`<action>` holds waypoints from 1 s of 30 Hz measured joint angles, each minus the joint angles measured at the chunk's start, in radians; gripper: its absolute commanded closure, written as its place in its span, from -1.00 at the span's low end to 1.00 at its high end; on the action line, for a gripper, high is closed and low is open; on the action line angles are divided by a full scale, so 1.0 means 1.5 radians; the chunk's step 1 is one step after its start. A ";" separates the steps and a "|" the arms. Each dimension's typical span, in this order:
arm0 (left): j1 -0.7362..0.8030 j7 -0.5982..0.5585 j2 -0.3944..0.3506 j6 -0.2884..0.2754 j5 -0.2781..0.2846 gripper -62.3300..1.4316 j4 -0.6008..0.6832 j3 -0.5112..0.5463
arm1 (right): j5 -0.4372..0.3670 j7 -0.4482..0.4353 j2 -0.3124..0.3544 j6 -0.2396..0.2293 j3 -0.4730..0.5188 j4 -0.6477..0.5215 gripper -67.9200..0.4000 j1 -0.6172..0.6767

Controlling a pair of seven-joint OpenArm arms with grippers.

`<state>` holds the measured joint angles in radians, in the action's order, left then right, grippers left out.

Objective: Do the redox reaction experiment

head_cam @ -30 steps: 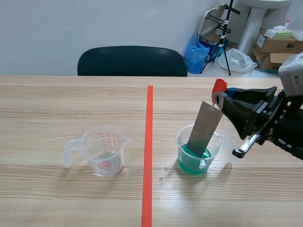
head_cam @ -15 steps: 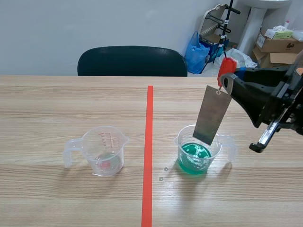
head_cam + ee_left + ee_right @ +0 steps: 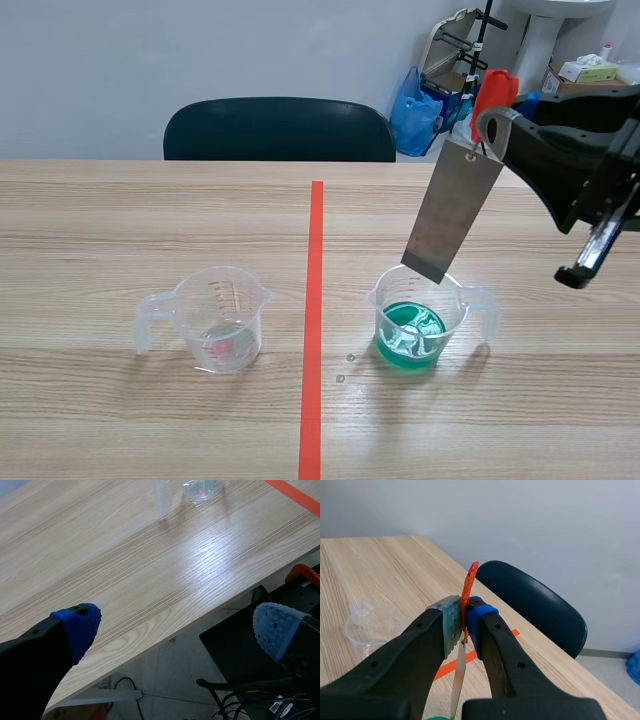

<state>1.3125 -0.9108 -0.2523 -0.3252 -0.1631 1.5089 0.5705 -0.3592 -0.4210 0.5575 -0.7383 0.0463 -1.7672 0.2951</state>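
The right gripper [image 3: 487,122] is clenched on the top of a metal strip [image 3: 452,210], which hangs just above the cup of green liquid [image 3: 412,325], clear of it. The dip looks finished. The clear cup [image 3: 222,320] beside it probably comes next. The left gripper [image 3: 176,627] is released, holding nothing.

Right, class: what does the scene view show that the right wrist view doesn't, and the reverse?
Scene view only: the metal plate's broad face, hanging over the measuring cup of green liquid, lower edge out of the liquid. Right wrist view only: the right pincer's pads clamped on the red tag. Both: plate, tag, the other clear measuring cup, dark chair, orange tape line.
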 measured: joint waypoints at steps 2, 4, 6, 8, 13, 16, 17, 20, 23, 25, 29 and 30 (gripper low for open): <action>0.000 0.000 0.000 0.000 0.000 -1.00 0.000 0.000 | -0.019 0.023 0.005 0.000 0.000 -0.007 0.93 0.000; 0.000 0.000 0.000 0.000 0.000 -1.00 0.000 0.000 | -0.036 0.041 0.012 0.000 0.000 -0.019 0.93 0.000; 0.000 0.000 0.000 0.000 0.000 -1.00 0.000 0.000 | -0.052 0.060 0.020 0.000 0.000 -0.034 0.93 0.000; 0.000 0.000 0.000 0.000 0.000 -1.00 0.000 0.000 | -0.066 0.077 0.026 0.000 0.000 -0.049 0.93 0.000; 0.000 0.000 0.000 0.000 0.000 -1.00 0.000 0.000 | -0.116 0.127 0.038 0.000 0.000 -0.069 0.93 0.000; 0.000 0.000 0.000 0.000 0.000 -1.00 0.000 0.000 | -0.143 0.151 0.040 -0.001 0.008 -0.080 0.93 0.000; 0.000 0.000 0.000 0.000 0.000 -1.00 0.000 0.000 | -0.145 0.157 0.040 0.000 0.012 -0.084 0.93 0.000; 0.000 0.000 0.000 0.000 0.000 -1.00 0.000 0.000 | -0.161 0.175 0.041 0.000 0.016 -0.087 0.93 0.000; 0.000 0.000 0.000 0.000 0.000 -1.00 0.000 0.000 | -0.160 0.178 0.041 0.000 0.016 -0.087 0.93 0.000; 0.000 0.000 0.000 0.000 0.000 -1.00 0.000 0.000 | -0.160 0.178 0.041 0.000 0.016 -0.087 0.93 0.000; 0.000 0.000 0.000 0.000 0.000 -1.00 0.000 0.000 | -0.160 0.178 0.041 0.000 0.017 -0.087 0.93 0.000; 0.000 0.000 0.000 0.000 0.000 -1.00 0.000 0.000 | -0.160 0.178 0.041 0.000 0.017 -0.087 0.93 0.000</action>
<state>1.3125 -0.9104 -0.2523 -0.3252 -0.1631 1.5089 0.5705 -0.5995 -0.1547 0.6186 -0.7387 0.0711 -1.8973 0.2951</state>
